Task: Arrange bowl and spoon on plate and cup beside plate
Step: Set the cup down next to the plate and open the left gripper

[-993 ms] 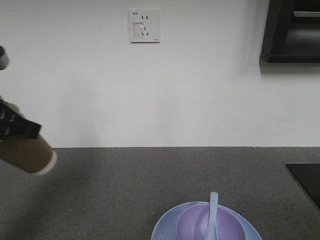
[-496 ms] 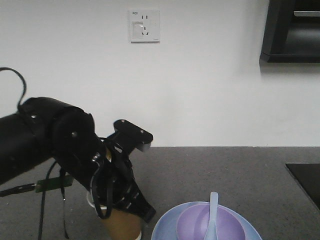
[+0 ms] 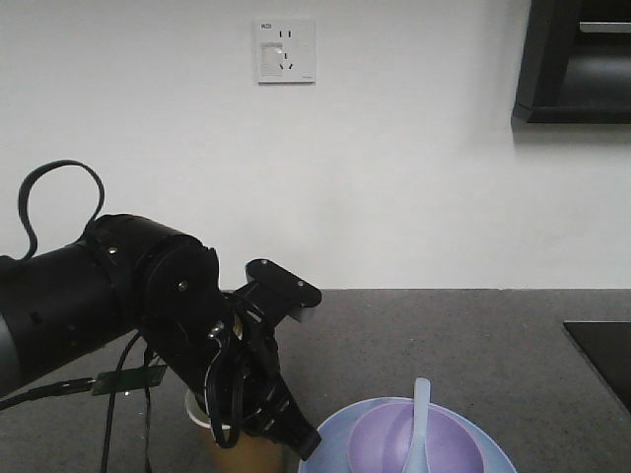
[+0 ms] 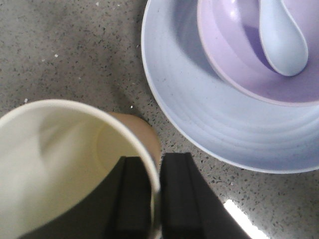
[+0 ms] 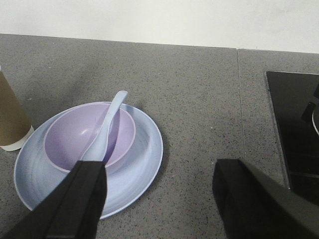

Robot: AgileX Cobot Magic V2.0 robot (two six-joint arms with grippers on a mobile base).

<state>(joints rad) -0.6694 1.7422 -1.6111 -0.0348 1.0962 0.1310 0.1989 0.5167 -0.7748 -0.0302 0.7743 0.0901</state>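
The left hand [image 4: 149, 199] pinches the rim of the tan paper cup [image 4: 65, 169], one finger inside and one outside, holding it tilted just beside the light-blue plate [image 4: 199, 129] on the grey desk [image 5: 199, 74]. The purple bowl [image 5: 89, 137] already sits on the plate with the spoon [image 5: 104, 127] resting in it, so the cup seems to be the last piece. The right hand [image 5: 159, 199] hangs wide and empty above the desk, near the plate.
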